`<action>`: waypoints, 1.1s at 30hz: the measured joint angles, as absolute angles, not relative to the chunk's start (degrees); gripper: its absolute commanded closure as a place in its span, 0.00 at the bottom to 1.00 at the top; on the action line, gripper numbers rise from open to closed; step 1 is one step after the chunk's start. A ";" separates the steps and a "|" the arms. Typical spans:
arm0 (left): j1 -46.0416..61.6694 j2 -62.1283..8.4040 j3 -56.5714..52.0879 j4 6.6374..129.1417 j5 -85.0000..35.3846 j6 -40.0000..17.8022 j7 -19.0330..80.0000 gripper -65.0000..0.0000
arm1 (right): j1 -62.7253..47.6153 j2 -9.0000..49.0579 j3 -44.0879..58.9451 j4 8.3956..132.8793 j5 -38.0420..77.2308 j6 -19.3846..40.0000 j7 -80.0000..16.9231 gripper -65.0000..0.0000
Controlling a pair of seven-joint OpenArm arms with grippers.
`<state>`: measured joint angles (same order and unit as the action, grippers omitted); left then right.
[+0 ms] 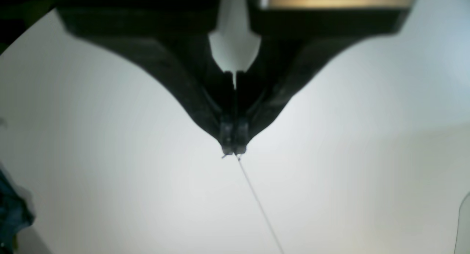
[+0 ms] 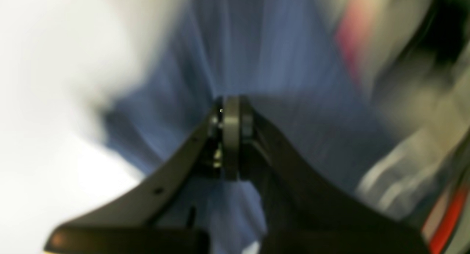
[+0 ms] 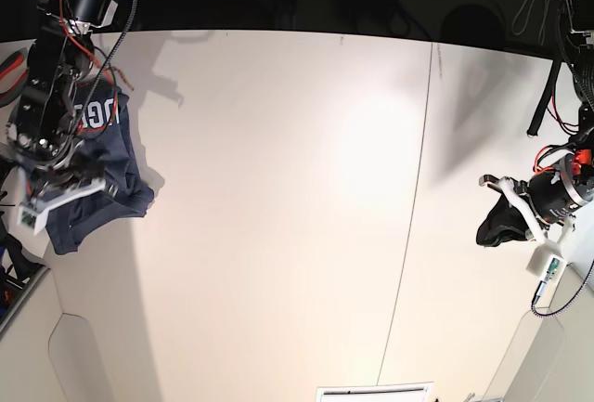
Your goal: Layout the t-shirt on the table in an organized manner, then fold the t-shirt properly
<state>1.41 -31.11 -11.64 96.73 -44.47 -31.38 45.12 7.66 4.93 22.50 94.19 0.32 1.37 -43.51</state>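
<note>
**Shirt lying at the table's edge**

The table [image 3: 297, 188] spans the base view, crossed by a thin seam [image 3: 413, 207]. The t-shirt [image 3: 107, 175] lies bunched at its far-left edge, well apart from the seam, below the closed right gripper [image 2: 231, 103]. The left gripper [image 1: 234, 150], jaws pressed together with nothing between them, hovers right of the seam.

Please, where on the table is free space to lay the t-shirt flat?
The middle of the table is bare, between the t-shirt at one side edge and the left gripper at the other, on both sides of the dark seam. It is crowded only below the right gripper, among bunched cloth.
</note>
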 measured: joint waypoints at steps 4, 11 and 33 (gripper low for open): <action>-0.45 -31.09 -11.70 96.73 -48.10 -34.65 44.88 1.00 | 8.69 5.04 22.31 106.06 1.17 4.16 -43.18 1.00; 7.31 -28.69 -25.41 100.38 -59.13 -39.57 52.23 1.00 | -5.04 4.95 22.26 118.19 0.82 5.17 -45.21 1.00; 50.61 -25.47 -34.59 70.08 -61.89 -39.33 41.87 1.00 | -48.45 20.51 16.10 99.24 21.61 16.21 -45.08 1.00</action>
